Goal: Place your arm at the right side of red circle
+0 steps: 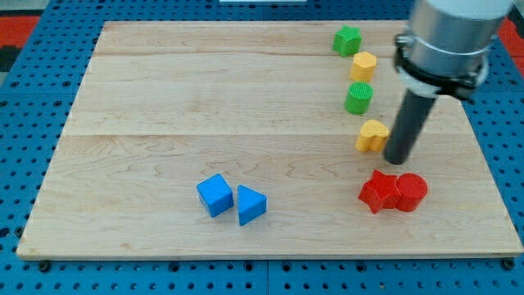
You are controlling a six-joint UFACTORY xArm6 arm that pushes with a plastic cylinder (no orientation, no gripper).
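The wooden surface (164, 98) carries the red circle (411, 192) near the view's lower right, touching a red star-like block (377, 191). My tip (395, 158) is a bare rod, a tool grasping nothing; it seems just above the circle. Reaching its right side remains.

- Even, bright overhead light is covering the desk (164, 98).
- Blocks are casting only short, soft shadows.
- No glare is showing; the picture is somewhat soft, the moving rod blurred.
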